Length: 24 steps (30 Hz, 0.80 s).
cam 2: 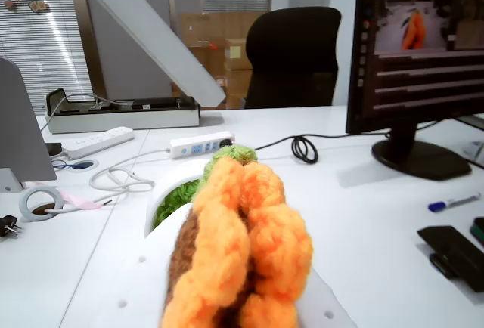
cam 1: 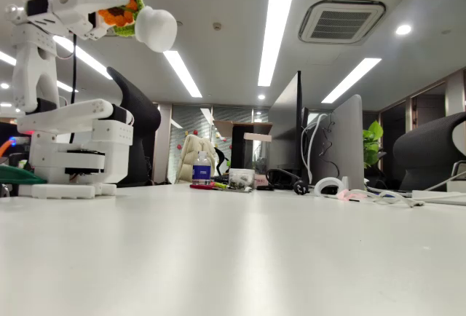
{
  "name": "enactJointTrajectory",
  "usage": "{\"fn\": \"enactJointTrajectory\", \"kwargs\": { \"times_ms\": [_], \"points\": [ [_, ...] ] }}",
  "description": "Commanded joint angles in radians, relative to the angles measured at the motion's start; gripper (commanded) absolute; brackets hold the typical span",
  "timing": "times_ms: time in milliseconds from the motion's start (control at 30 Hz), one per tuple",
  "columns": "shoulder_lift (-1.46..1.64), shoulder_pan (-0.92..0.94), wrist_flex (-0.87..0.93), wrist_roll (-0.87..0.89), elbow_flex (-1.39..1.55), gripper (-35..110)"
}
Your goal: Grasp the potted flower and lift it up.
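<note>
Fixed view: bright, even office light from long ceiling strips (cam 1: 280,25) and round downlights (cam 1: 403,30); strips blown out white. Low camera; table (cam 1: 233,258) in foreground soft, pale, with faint sheen and almost no shadows. Far background slightly hazy. Pot (cam 1: 156,28) catches light on top, greyer underneath.

Wrist view: flower (cam 2: 242,252) very close, blurred, petals soft-edged. Daylight through blinds (cam 2: 38,48) at left, washed out. Monitor (cam 2: 420,48) dark against bright table. Mid-distance fairly sharp.
</note>
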Motion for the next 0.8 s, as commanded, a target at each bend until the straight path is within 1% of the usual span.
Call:
{"fn": "enactJointTrajectory", "kwargs": {
  "times_ms": [0,767],
  "points": [
    [0.003,0.005,-0.006,-0.009,-0.005,0],
    [0.003,0.002,0.003,-0.009,-0.002,0]
  ]
}}
